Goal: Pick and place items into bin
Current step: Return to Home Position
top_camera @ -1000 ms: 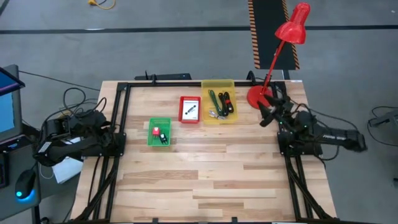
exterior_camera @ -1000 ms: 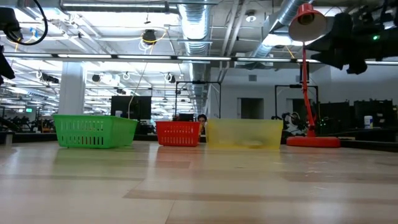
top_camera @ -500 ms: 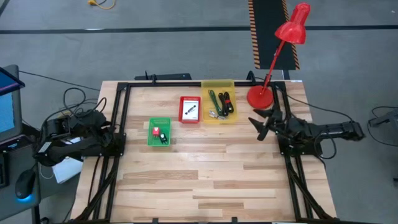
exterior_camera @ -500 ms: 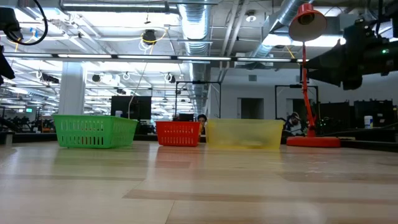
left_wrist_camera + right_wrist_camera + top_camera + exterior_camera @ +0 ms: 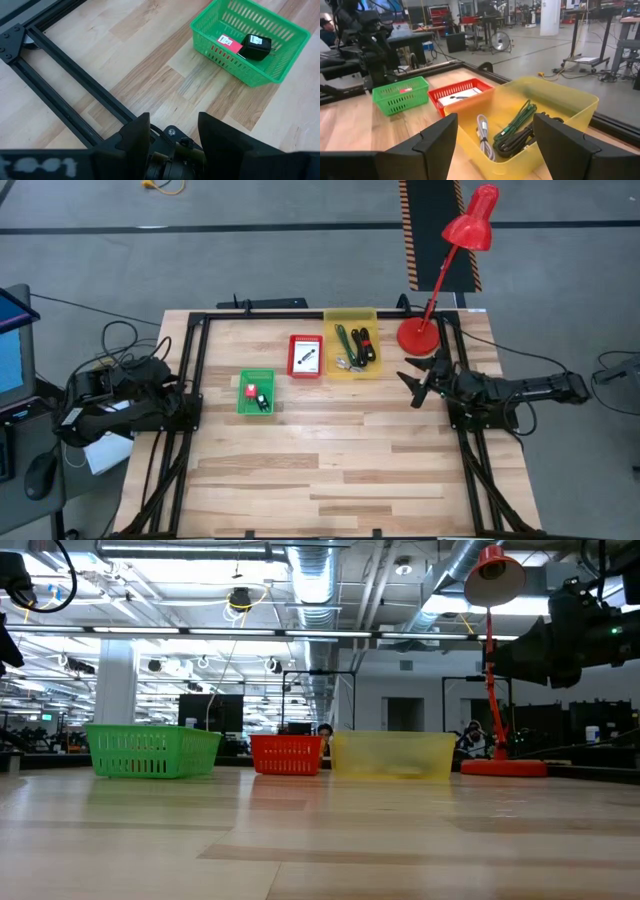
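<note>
Three bins stand on the wooden table. The green bin [image 5: 256, 392] holds a small red-and-white piece [image 5: 229, 42] and a black piece [image 5: 256, 46]. The red bin [image 5: 306, 356] holds a white printed card [image 5: 460, 97]. The yellow bin [image 5: 352, 343] holds a green cable [image 5: 517, 122], a black cable [image 5: 520, 142] and a pale cable [image 5: 482, 132]. My right gripper [image 5: 408, 386] hovers open and level just right of the yellow bin, pointing at it. My left gripper [image 5: 174, 131] waits open at the table's left edge, tilted down toward the green bin.
A red desk lamp stands with its base [image 5: 415, 335] at the far right, close behind my right gripper. A black metal frame [image 5: 190, 370] runs along the table's left, far and right sides. Bare wood [image 5: 320, 470] fills the table's near half.
My right gripper has swung away from the lamp base toward the table's near edge, sunk lower and levelled out, so that it now points across the table at the yellow bin. Its fingers stay open. The bins and their contents have not moved.
</note>
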Robot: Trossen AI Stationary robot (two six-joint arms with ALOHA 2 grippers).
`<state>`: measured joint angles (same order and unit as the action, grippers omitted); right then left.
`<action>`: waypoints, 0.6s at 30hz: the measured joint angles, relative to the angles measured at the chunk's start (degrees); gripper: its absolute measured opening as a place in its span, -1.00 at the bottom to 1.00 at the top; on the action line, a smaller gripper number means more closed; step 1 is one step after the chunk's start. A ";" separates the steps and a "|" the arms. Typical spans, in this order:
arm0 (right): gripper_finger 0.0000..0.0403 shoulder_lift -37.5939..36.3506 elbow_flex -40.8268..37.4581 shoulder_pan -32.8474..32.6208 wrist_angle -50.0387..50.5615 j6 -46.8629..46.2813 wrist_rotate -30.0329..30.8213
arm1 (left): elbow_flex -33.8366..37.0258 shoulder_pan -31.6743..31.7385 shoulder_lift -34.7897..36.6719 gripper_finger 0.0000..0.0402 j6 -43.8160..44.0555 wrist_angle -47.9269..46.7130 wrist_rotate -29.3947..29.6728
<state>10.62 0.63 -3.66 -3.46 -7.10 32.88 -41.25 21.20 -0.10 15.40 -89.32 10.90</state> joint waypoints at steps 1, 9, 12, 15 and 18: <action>0.27 -0.03 0.02 0.00 0.00 -0.01 0.00 | 0.00 -0.08 0.00 -0.23 0.00 0.00 0.00; 0.27 0.00 0.02 0.00 0.02 0.01 0.00 | 0.00 -1.36 0.00 -0.23 0.02 -0.02 0.00; 0.27 0.00 0.02 0.00 0.02 0.01 0.00 | 0.00 -1.36 0.00 -0.23 0.01 -0.02 0.01; 0.27 0.00 0.02 0.00 0.03 0.01 0.00 | 0.00 -1.36 0.00 -0.23 0.01 -0.02 0.01; 0.27 0.00 0.02 0.00 0.04 0.01 0.00 | 0.00 -1.28 0.00 -0.23 0.02 -0.02 0.00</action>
<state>10.61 0.64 -3.66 -3.42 -7.09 32.88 -41.25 19.92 -0.10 15.42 -89.34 10.90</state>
